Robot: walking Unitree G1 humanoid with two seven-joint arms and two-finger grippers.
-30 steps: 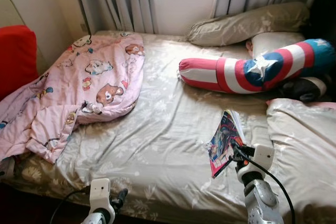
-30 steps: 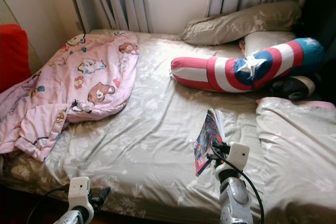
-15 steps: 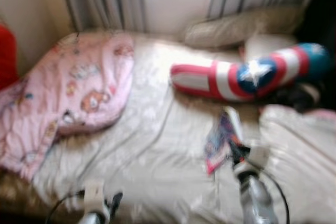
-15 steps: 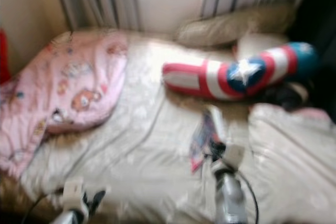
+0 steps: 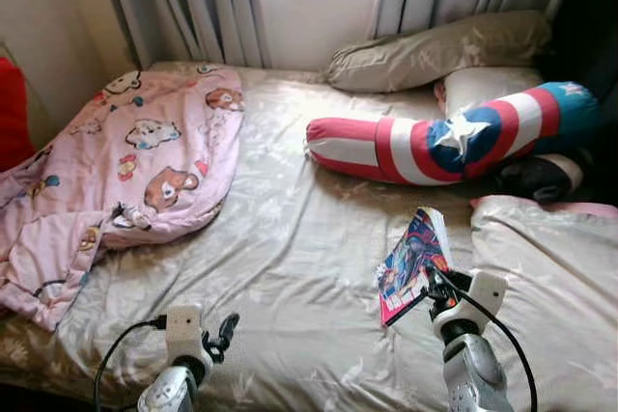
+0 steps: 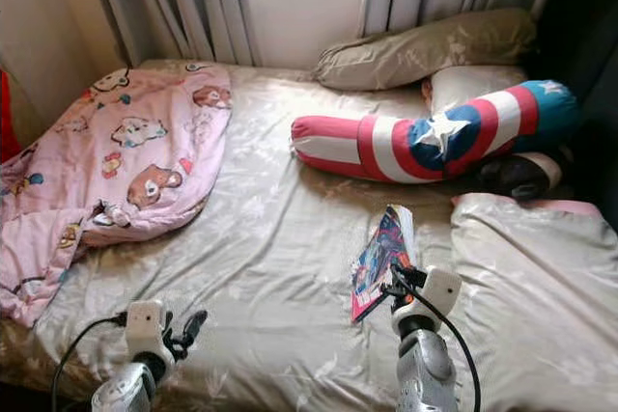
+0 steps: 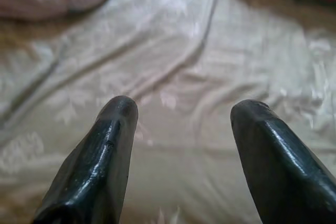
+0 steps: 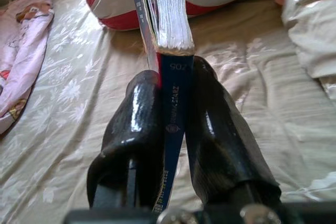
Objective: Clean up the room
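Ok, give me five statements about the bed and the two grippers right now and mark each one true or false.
1. The right gripper is shut on the comic book. True.
2. The left gripper holds the pink blanket. False: it is open above bare bedsheet.
3. The star-and-stripes bolster lies near the pillows. True.
4. The comic book lies flat on the sheet. False: it stands on edge between the fingers.
5. The pink blanket covers the robot's right side of the bed. False: it is on the left.
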